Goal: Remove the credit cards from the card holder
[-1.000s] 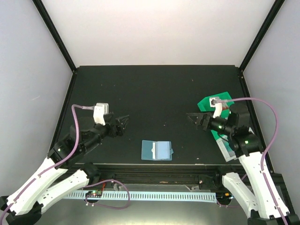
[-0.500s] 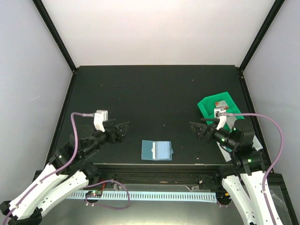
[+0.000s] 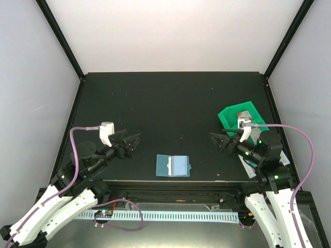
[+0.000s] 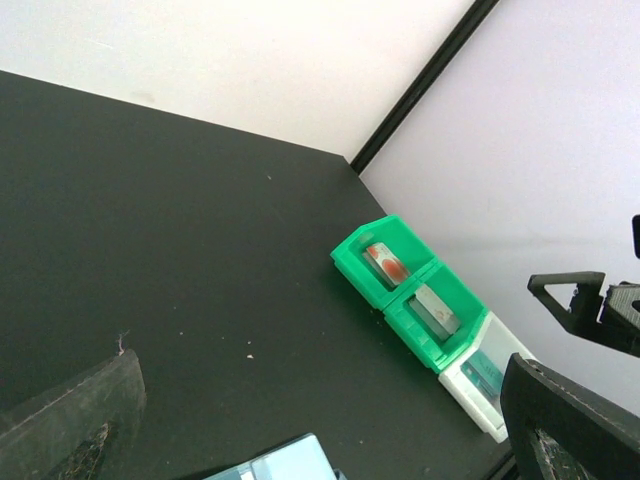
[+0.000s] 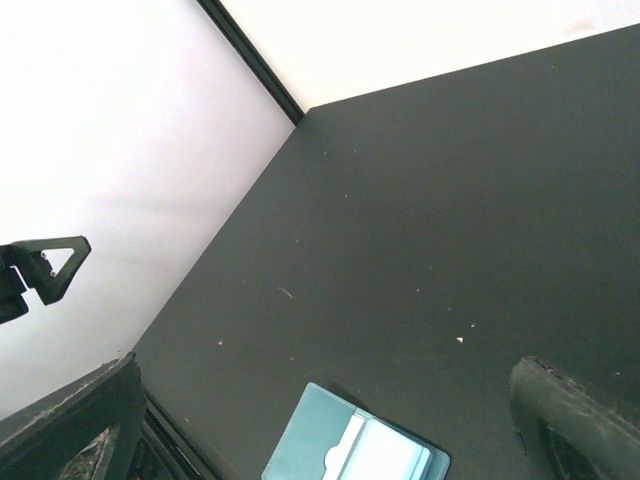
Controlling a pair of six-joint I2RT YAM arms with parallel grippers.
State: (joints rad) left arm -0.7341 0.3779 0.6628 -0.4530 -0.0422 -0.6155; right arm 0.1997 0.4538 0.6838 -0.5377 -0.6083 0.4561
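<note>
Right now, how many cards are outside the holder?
3: red-blotched card and grey card in the green tray, teal card in the white bin beside it; others may be hidden.

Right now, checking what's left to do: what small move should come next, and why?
Probably just park both arms. The left gripper and right gripper are open and empty, apart from the card holder, which lies open. A red-blotched card and a grey card already sit in separate compartments of the green tray. Whether the holder hides another card is unclear.
</note>
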